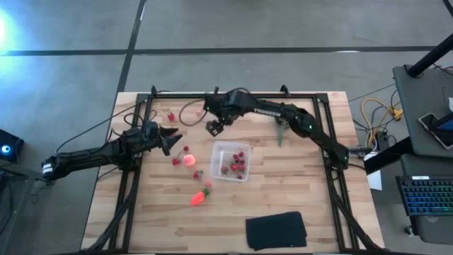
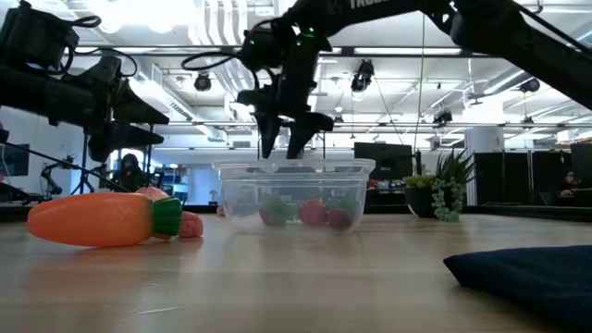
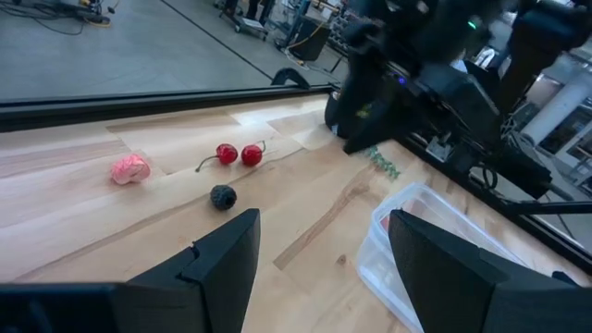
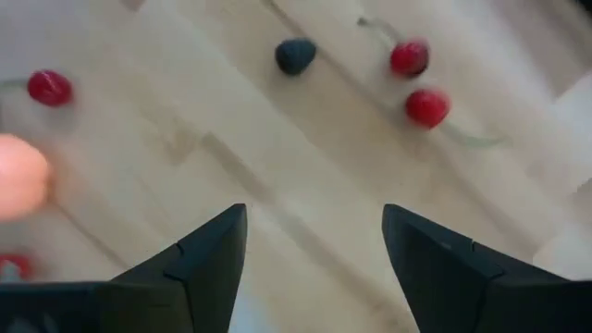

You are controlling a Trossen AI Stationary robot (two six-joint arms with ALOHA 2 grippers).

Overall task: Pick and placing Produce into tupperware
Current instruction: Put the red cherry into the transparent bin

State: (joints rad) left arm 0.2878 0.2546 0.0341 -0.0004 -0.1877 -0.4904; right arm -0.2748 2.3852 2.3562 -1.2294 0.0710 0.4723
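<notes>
From above, the right claw (image 1: 215, 127) hangs over the wooden counter (image 1: 297, 191) just beyond the far rim of the clear tupperware (image 1: 231, 161), fingers apart and nothing between them. The tupperware sits mid-counter with several red berries (image 1: 236, 164) already inside. The left claw (image 1: 172, 137) waits on the left side, fingers apart and empty, near a pink-orange round fruit (image 1: 189, 160) and a few loose berries. The carrot-like piece (image 1: 199, 197) lies closer to the front edge, and a black cloth (image 1: 276, 230) rests at the front right.

At counter height, the right claw (image 2: 282, 143) is poised above the tupperware's (image 2: 296, 196) rim, prongs parted. Red and greenish pieces show through the clear wall. The orange carrot (image 2: 97, 219) lies on its side at left, and a potted plant (image 2: 446, 190) stands at the back.

From the left wrist, two dark fingers (image 3: 222, 264) stand apart; ahead lie a pink berry (image 3: 130, 168), a cherry pair (image 3: 239, 154) and a dark berry (image 3: 222, 196), with the tupperware's corner (image 3: 407, 250) alongside.

From the right wrist, the fingers (image 4: 208, 254) are spread over bare wood, with a dark berry (image 4: 295, 55) and two cherries (image 4: 418, 83) beyond.
</notes>
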